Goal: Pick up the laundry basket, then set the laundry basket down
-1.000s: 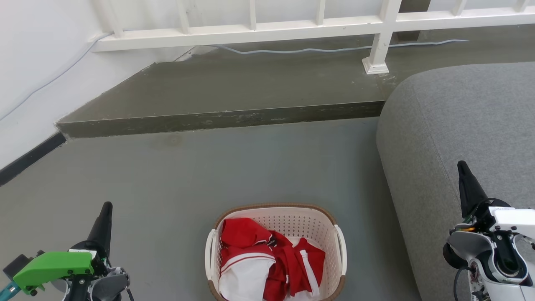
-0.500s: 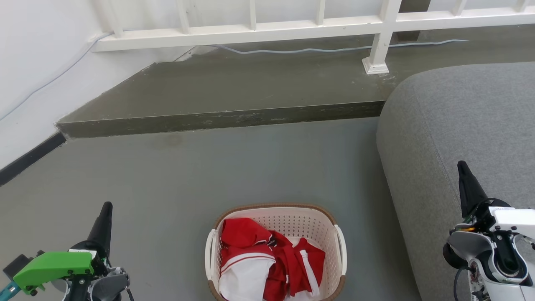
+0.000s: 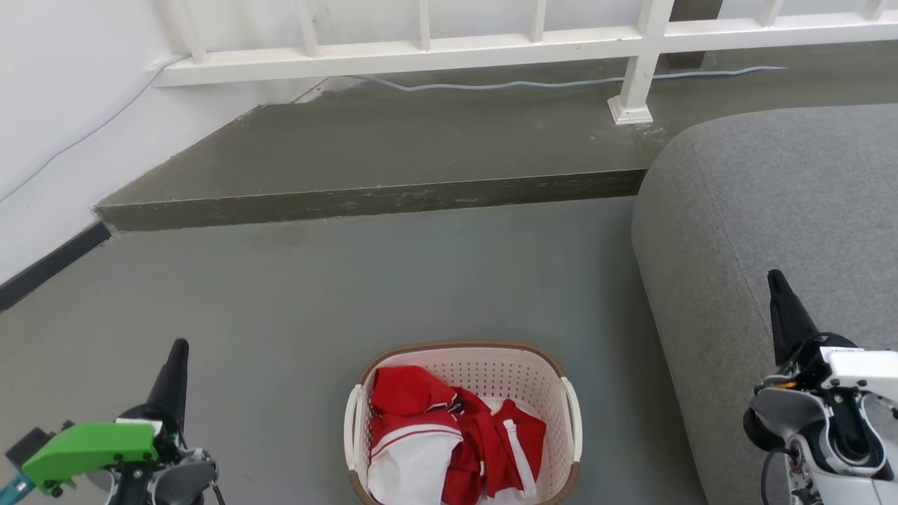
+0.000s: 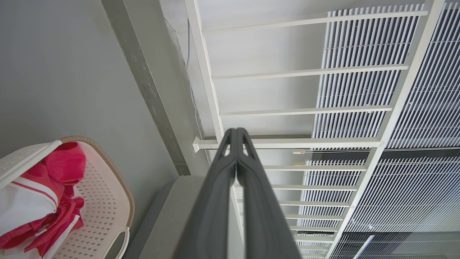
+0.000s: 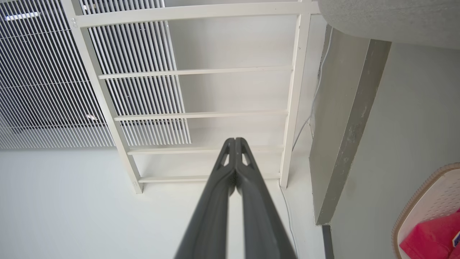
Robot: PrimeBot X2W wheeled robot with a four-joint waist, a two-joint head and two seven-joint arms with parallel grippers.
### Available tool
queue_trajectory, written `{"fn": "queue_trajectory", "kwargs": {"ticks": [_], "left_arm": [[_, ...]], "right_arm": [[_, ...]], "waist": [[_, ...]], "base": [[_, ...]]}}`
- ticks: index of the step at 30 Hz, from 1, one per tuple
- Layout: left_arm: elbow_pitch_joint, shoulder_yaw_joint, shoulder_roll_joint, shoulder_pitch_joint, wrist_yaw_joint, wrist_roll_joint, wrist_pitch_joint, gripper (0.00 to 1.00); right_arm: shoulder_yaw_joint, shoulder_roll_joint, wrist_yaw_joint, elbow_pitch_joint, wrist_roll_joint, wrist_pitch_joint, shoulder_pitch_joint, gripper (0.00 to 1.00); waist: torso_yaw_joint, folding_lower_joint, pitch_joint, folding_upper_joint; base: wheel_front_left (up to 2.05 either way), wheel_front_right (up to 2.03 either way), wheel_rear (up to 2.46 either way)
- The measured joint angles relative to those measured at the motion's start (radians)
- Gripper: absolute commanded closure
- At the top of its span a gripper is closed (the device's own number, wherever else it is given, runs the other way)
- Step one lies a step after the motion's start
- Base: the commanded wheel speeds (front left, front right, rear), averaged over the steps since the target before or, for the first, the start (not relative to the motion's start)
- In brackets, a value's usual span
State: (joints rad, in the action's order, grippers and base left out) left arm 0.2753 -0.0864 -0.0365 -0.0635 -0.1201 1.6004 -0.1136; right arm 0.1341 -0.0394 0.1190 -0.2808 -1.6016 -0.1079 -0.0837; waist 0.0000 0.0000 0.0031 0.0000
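Observation:
The laundry basket [image 3: 491, 368] is cream-white perforated plastic with a brown woven-look rim and white loop handles. It stands on the grey floor at the bottom middle of the head view, holding red and white clothes. My left gripper [image 3: 179, 345] is shut and empty, well to the basket's left. My right gripper [image 3: 774, 275] is shut and empty, off to the basket's right in front of the sofa. The left wrist view shows the basket [image 4: 107, 194] at lower left beside the shut left gripper [image 4: 236, 130]. In the right wrist view the basket rim [image 5: 413, 201] sits at lower right, with the right gripper [image 5: 234, 139] shut.
A grey sofa [image 3: 786, 210] fills the right side, close to the basket. A raised concrete step [image 3: 379, 200] crosses the floor ahead, with a white railing [image 3: 491, 45] and a cable [image 3: 547, 84] behind it. A white wall [image 3: 56, 126] bounds the left.

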Motion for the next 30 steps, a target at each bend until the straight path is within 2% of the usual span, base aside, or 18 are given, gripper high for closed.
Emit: {"fn": "queue_trajectory", "kwargs": {"ticks": [1, 2, 8, 21, 30], "left_arm": [[0.004, 0.000, 0.001, 0.001, 0.000, 0.000, 0.000, 1.00], [0.013, 0.000, 0.003, 0.005, 0.002, 0.000, 0.000, 0.00], [0.054, 0.006, 0.025, 0.046, 0.002, 0.000, 0.001, 0.00], [0.023, 0.028, 0.024, 0.046, 0.002, -0.006, 0.039, 0.00], [-0.008, 0.058, 0.020, 0.045, 0.002, -0.061, 0.075, 0.00]], "right_arm": [[0.000, 0.001, -0.001, -0.004, 0.000, 0.000, 0.001, 1.00], [-0.001, 0.003, -0.003, -0.013, 0.000, 0.000, 0.004, 0.00], [-0.008, 0.027, -0.006, -0.052, 0.000, 0.001, 0.053, 0.00], [-0.047, 0.026, -0.006, -0.012, 0.007, 0.030, 0.052, 0.00], [-0.082, 0.022, -0.006, 0.012, 0.039, 0.063, 0.052, 0.00]], "waist": [[0.000, 0.0000, 0.000, 0.0000], [0.000, 0.0000, 0.000, 0.0000], [0.000, 0.0000, 0.000, 0.0000], [0.001, 0.0000, 0.003, 0.0000], [0.002, 0.0000, 0.006, 0.0000]], "base": [[0.00, 0.00, 0.00], [0.00, 0.00, 0.00], [0.00, 0.00, 0.00], [0.00, 0.00, 0.00], [0.00, 0.00, 0.00]]}}
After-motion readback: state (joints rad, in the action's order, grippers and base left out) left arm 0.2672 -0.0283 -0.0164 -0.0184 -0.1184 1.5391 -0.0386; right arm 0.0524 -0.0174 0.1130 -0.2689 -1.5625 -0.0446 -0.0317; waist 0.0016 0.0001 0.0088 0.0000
